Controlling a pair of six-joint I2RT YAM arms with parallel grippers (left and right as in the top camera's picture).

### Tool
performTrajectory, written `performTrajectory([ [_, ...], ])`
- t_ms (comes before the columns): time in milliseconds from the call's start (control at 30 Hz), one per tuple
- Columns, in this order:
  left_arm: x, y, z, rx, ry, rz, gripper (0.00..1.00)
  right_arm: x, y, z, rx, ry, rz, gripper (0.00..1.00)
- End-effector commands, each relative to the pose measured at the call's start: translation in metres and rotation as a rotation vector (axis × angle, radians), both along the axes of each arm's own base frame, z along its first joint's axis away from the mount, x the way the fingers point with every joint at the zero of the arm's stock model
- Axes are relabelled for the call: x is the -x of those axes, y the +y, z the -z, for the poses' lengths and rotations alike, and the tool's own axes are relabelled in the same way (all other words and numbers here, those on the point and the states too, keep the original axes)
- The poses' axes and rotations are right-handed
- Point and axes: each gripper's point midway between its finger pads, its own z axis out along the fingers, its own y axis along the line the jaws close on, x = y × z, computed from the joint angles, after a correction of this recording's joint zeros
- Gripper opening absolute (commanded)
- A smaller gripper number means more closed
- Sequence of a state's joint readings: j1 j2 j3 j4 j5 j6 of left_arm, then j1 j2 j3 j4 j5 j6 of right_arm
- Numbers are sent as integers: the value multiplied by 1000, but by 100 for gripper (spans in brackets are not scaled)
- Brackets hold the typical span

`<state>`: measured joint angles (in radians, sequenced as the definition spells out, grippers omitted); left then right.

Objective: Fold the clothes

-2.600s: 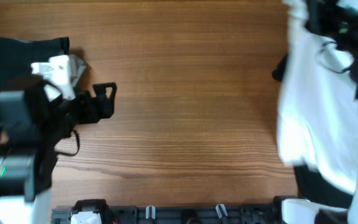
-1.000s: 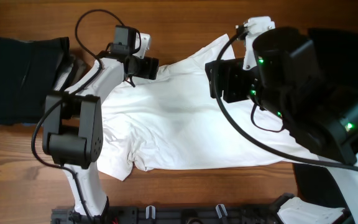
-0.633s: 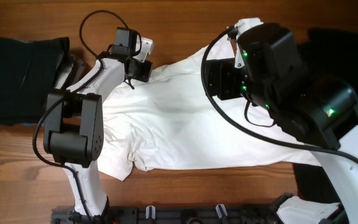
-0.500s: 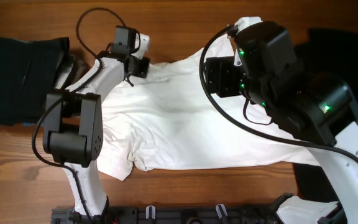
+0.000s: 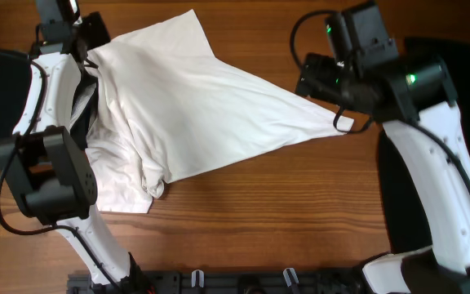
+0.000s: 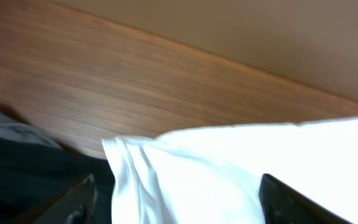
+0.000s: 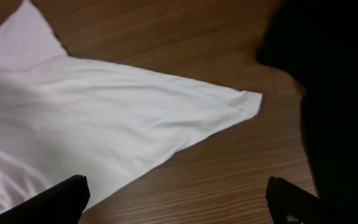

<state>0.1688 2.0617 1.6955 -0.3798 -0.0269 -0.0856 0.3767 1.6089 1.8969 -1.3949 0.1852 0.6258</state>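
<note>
1. Your right claw (image 7: 176, 202) is spread wide and empty above the white T-shirt (image 7: 104, 118), whose pointed corner lies ahead-right.
2. Bare table (image 7: 166, 31) lies ahead, and a black garment (image 7: 334, 93) borders the right.
3. Your left claw (image 6: 179, 202) is likewise wide and empty. Only its camera shows dark cloth (image 6: 30, 180) by the left finger.

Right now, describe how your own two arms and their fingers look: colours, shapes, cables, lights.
Both arms are built alike: the left arm and right arm have smooth white links joined by boxy black joints. Thin black cables loop loosely along them. The right arm shows small green lights. The fingers are plain black with rounded tips. No markings are legible.
</note>
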Motion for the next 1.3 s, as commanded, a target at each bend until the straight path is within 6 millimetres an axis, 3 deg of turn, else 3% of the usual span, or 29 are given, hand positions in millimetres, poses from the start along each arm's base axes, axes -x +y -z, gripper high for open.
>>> performTrajectory([
  [0,-1,-26,-14,31,-17,71,90,-16,-19,38,1,118,72,95],
  [100,6,-27,-28,31,-23,70,90,-27,-28,79,-23,248,16,85],
  [167,12,-28,-43,29,-36,71,89,-30,-18,100,-70,320,-105,84],
  [300,34,-35,-82,36,-58,85,89,-24,21,137,-236,464,-329,87],
  [500,88,-67,-140,84,-68,166,88,-12,52,197,-253,656,-282,93],
  [667,130,-90,-170,85,-62,205,89,8,53,232,-221,752,-281,96],
  [833,168,-113,-182,92,-26,256,88,19,52,272,-257,754,-305,94],
  [1100,196,-133,-172,104,65,303,87,21,52,301,-281,728,-220,87],
  [1133,198,-134,-170,105,79,305,87,21,52,304,-282,721,-222,84],
  [1167,200,-135,-168,107,91,308,87,17,53,306,-285,702,-226,73],
  [1200,202,-136,-166,107,100,310,86,12,54,308,-286,676,-237,60],
  [1267,205,-137,-164,109,114,313,86,-1,55,309,-266,613,-301,24],
])
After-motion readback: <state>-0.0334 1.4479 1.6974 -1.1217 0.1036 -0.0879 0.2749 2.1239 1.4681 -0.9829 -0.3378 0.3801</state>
